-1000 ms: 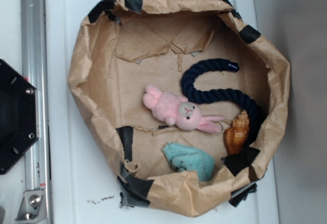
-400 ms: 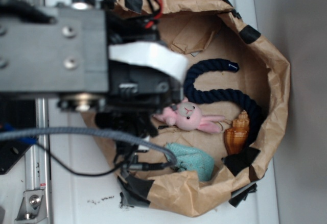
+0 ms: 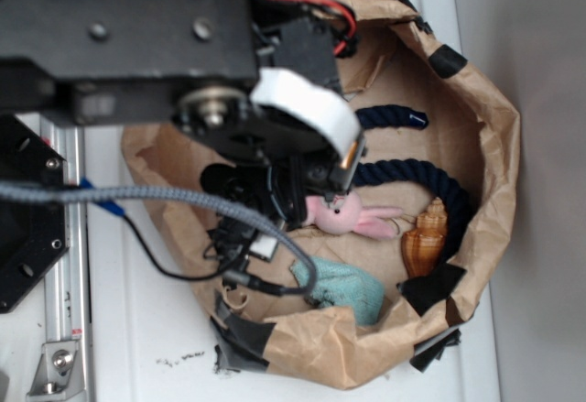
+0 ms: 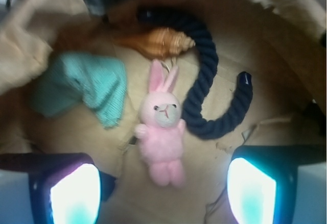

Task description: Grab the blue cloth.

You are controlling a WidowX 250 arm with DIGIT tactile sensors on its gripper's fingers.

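Note:
The blue cloth (image 3: pixel 343 287) is a fuzzy light teal lump lying at the near inside edge of the brown paper bowl (image 3: pixel 494 146). In the wrist view the blue cloth (image 4: pixel 87 86) lies up and to the left. My gripper (image 4: pixel 162 193) is open, its two bright fingertips (image 4: pixel 71 193) wide apart with nothing between them, hovering above the bowl floor just below the pink plush bunny (image 4: pixel 161 132). The cloth is well to the left of the gap between the fingers. From outside, my arm (image 3: pixel 183 54) covers the bowl's left half and hides the fingers.
A thick dark navy rope (image 3: pixel 412 178) curls at the right of the bowl. An orange shell (image 3: pixel 424 242) lies against the right wall. The pink bunny (image 3: pixel 352 214) sits between rope and cloth. Black tape patches hold the crumpled paper rim. A metal rail (image 3: pixel 64 265) runs along the left.
My arm has come into view from the left and moved over the bowl, now covering the bunny's rear half. The cloth, rope and shell have not moved.

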